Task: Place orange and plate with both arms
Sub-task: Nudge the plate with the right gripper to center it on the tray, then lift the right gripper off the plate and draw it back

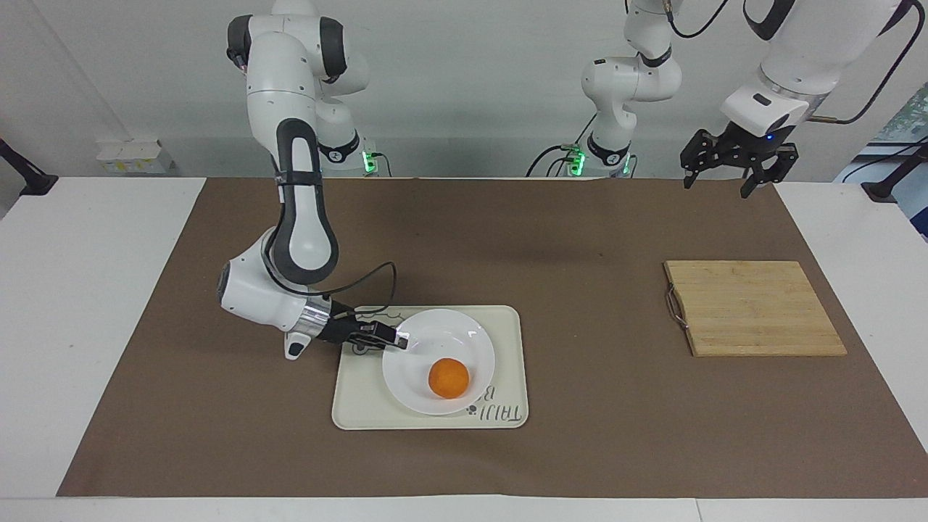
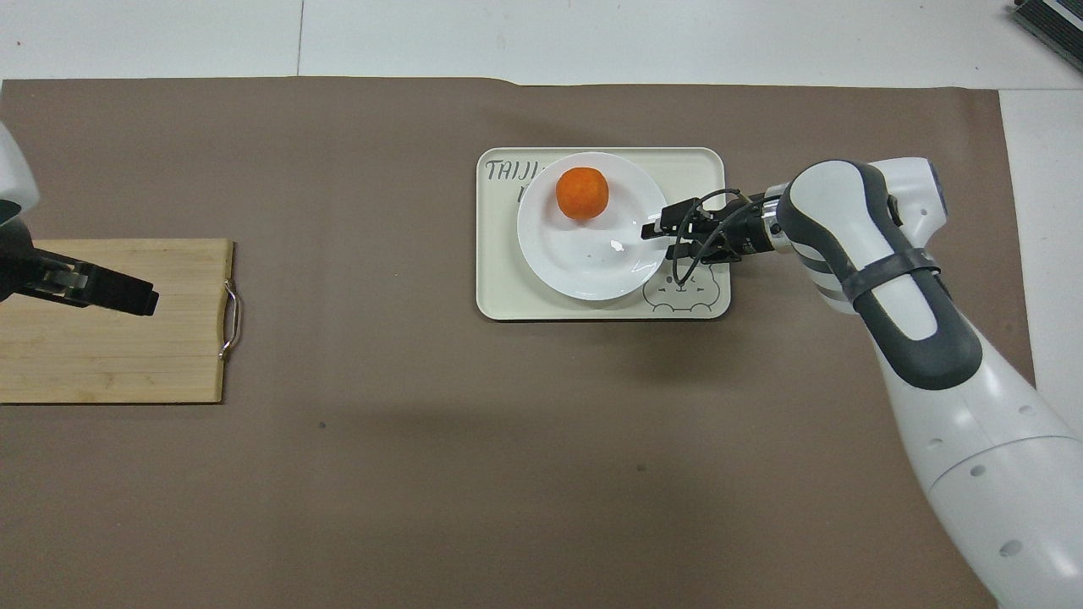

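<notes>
The white plate (image 1: 433, 339) (image 2: 584, 254) lies on the cream tray (image 1: 355, 400) (image 2: 499, 289). The orange (image 1: 448, 378) (image 2: 582, 193) rests in the plate, toward the rim farthest from the robots. My right gripper (image 1: 400, 339) (image 2: 664, 238) lies low at the plate's rim on the side toward the right arm's end of the table. Its fingers are parted and it holds nothing. My left gripper (image 1: 728, 172) (image 2: 110, 292) waits open in the air over the wooden cutting board.
The wooden cutting board (image 1: 754, 308) (image 2: 110, 347) with a metal handle lies toward the left arm's end of the table. A brown mat (image 1: 507, 239) covers the table's middle. The right arm's wrist hangs low beside the tray.
</notes>
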You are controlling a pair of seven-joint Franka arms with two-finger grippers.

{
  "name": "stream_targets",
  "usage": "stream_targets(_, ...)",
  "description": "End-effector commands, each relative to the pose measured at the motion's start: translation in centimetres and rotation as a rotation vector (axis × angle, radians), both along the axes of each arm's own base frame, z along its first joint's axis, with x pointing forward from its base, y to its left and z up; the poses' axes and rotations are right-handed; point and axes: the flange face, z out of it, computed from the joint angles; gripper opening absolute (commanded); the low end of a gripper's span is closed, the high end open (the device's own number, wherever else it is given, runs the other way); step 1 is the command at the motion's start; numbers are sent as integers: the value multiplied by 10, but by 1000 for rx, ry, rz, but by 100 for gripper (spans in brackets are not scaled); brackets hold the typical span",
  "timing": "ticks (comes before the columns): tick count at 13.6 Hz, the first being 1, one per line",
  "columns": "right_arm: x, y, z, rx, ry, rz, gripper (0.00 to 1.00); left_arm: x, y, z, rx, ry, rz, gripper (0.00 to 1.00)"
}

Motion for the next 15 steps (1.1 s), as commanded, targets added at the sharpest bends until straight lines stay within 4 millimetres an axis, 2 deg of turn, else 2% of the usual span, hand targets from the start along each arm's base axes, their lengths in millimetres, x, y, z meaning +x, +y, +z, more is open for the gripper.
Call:
stream_targets(1,-1,-15,31,-42,-56,20,100,-5,0,0,2,-14,-13,100)
stream_targets(5,-4,-28,64,-239,-116,143,100,-6,1,0,1,-8,-10,100)
stream_targets(9,-8,-43,110,-461,-192,249,100,-7,2,1,2,-2,-3,100)
stream_targets(13,-18,-56,153,-648,-193,281,100,-10,1,-1,2,15,1,100)
stream_targets(15,-30,-59,171,-674,-135,272,100,-9,2,0,2,10,3,100)
